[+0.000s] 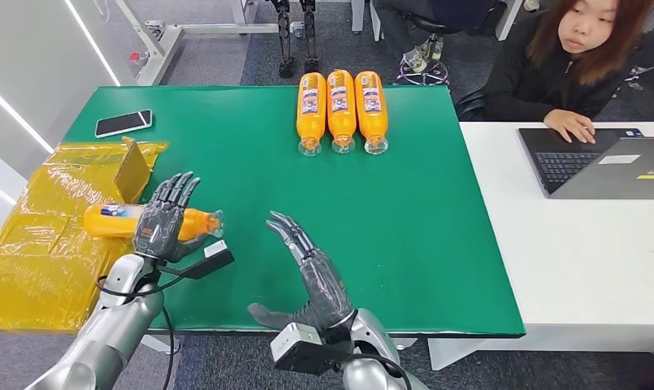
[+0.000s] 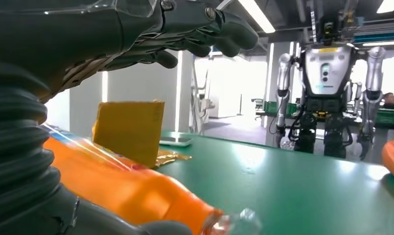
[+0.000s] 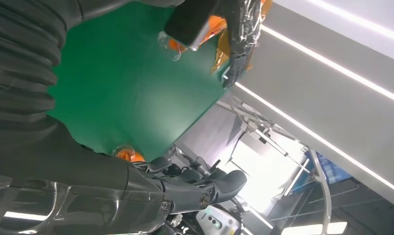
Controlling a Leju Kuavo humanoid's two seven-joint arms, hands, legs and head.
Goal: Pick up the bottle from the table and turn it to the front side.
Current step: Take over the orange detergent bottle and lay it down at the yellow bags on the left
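We see one orange bottle [image 1: 116, 220] lying on its side at the near left of the green table [image 1: 437, 244], its clear cap end pointing right and its far end resting on crinkled yellow plastic wrap [image 1: 39, 244]. Our left hand [image 1: 165, 218] is spread over the bottle's middle with its fingers apart. In the left wrist view the bottle [image 2: 131, 188] lies just under the palm and thumb, while the fingers [image 2: 204, 29] arch well above it, so we judge it is not yet gripped.

Our right hand [image 1: 307, 272] hovers open to the right of the bottle, apart from it, fingers extended and holding nothing.

We think the main risk is the bottle rolling. It is round and smooth, and half of it sits on slippery wrap, so a closing thumb could push it away before the fingers meet it. A grip this close to the middle could also let the cap end dip when lifted. The upright yellow cardboard piece [image 1: 131, 169] just beyond the hand could be knocked.

Counting outward: three more orange bottles [image 1: 341, 110] lie side by side at the far centre of the table, one phone [image 1: 123, 123] at the far left, one laptop [image 1: 599, 162] on the white table to the right, and one person [image 1: 567, 65] seated behind it.
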